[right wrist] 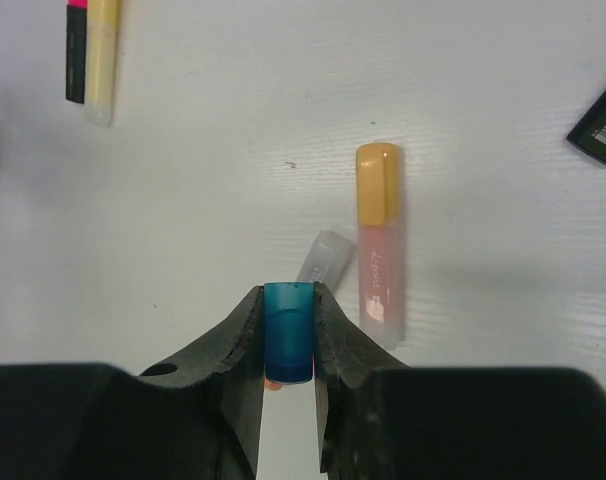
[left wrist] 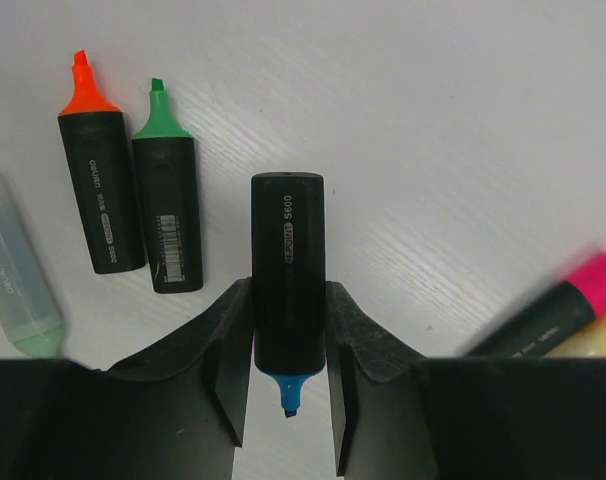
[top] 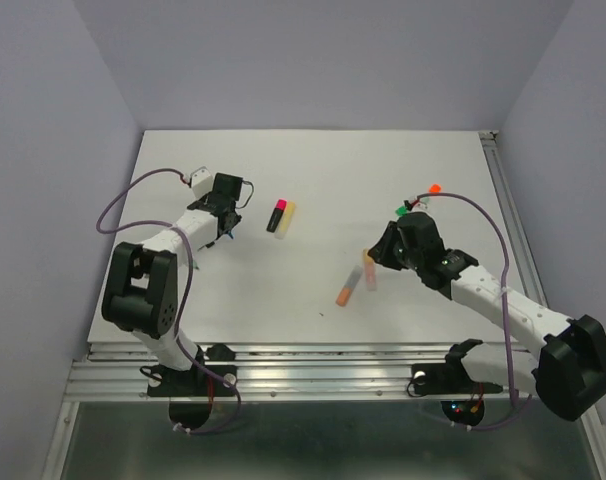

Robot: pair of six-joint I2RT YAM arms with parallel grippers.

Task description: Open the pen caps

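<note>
blue cap [right wrist: 288, 345] inside right pincer [right wrist: 288, 302]

Lit brightly and evenly; soft shadows cast on the matte white tabletop [top: 313, 180]; wrist-view foregrounds slightly blurred.

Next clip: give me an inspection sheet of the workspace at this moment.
Surface: white table, lightly grained.
Job's things: blue cap off, in the right gripper; blue-tipped black pen in the left gripper; orange pen and green pen uncapped; pink pen capped.
Clutter: several translucent pens.
Grippers: both shut on their loads.
Cables: purple cables loop off both arms.
Surroundings: lavender walls; metal rail at the near edge.
</note>
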